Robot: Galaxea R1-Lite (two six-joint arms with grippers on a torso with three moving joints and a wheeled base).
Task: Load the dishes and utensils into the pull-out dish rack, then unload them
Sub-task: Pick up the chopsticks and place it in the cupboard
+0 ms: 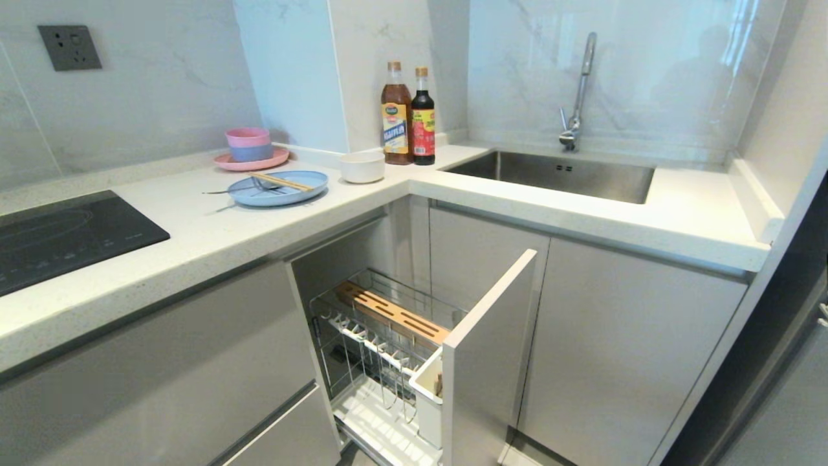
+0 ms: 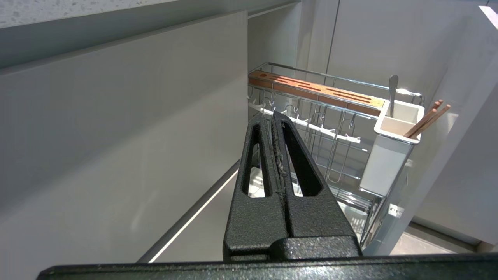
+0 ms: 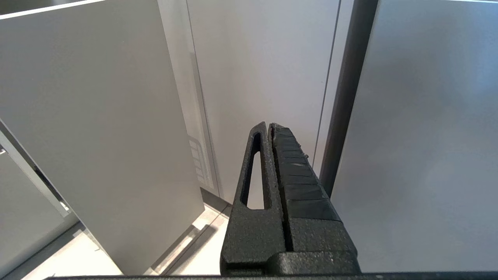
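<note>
The light-blue plate (image 1: 294,192) lies on the counter with wooden chopsticks (image 1: 281,182) and a silver utensil (image 1: 240,190) across it. The cream bowl (image 1: 361,167) stands just to its right. Below the counter the pull-out dish rack (image 1: 388,279) stands drawn out, with its wooden strip (image 1: 391,312) and white caddy (image 1: 427,395). In the left wrist view the caddy (image 2: 389,159) holds brown chopsticks (image 2: 427,120) and a silver handle (image 2: 393,91). My left gripper (image 2: 271,114) is shut and empty, hanging low beside the rack (image 2: 330,77). My right gripper (image 3: 268,124) is shut and empty, facing cabinet doors. Neither arm shows in the head view.
A pink plate (image 1: 259,163) with a pink-and-blue cup (image 1: 248,144) sits behind the blue plate. Two sauce bottles (image 1: 407,116) stand in the corner, with the sink (image 1: 556,175) and faucet (image 1: 577,97) to the right. A black hob (image 1: 58,236) is at left. The rack's front panel (image 1: 491,349) juts out.
</note>
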